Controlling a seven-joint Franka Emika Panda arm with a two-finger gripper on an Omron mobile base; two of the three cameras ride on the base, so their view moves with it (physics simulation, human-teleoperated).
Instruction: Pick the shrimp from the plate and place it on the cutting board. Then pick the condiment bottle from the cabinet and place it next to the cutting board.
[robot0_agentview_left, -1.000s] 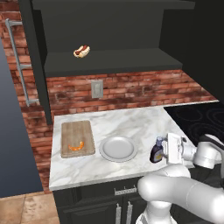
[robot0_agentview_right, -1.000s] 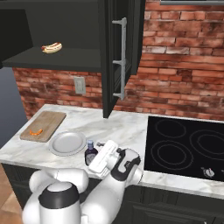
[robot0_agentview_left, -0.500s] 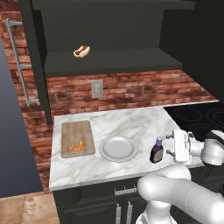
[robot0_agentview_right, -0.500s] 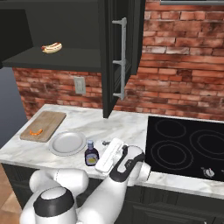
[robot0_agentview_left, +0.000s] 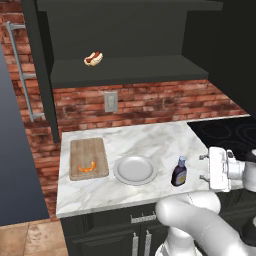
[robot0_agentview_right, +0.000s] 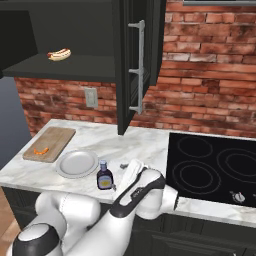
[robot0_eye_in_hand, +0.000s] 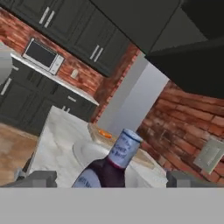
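Left base view: I see the condiment bottle (robot0_agentview_left: 179, 171) upright on the marble counter (robot0_agentview_left: 150, 141), just right of the plate (robot0_agentview_left: 134, 169). The shrimp (robot0_agentview_left: 87, 167) lies on the cutting board (robot0_agentview_left: 88, 158). The gripper (robot0_agentview_left: 203, 167) sits right of the bottle, jaws spread wide, holding nothing. A hot dog (robot0_agentview_left: 93, 58) rests on the cabinet (robot0_agentview_left: 125, 70) shelf.

Right base view: bottle (robot0_agentview_right: 104, 176) between plate (robot0_agentview_right: 77, 163) and gripper (robot0_agentview_right: 121, 174); a round pale label shows, but I cannot read it. The stovetop (robot0_agentview_right: 215, 167) is to the right.

Hand view: bottle (robot0_eye_in_hand: 107, 166) tilted in frame between the parted fingertips (robot0_eye_in_hand: 37, 178), not touching; cap and label text are too blurred to read.
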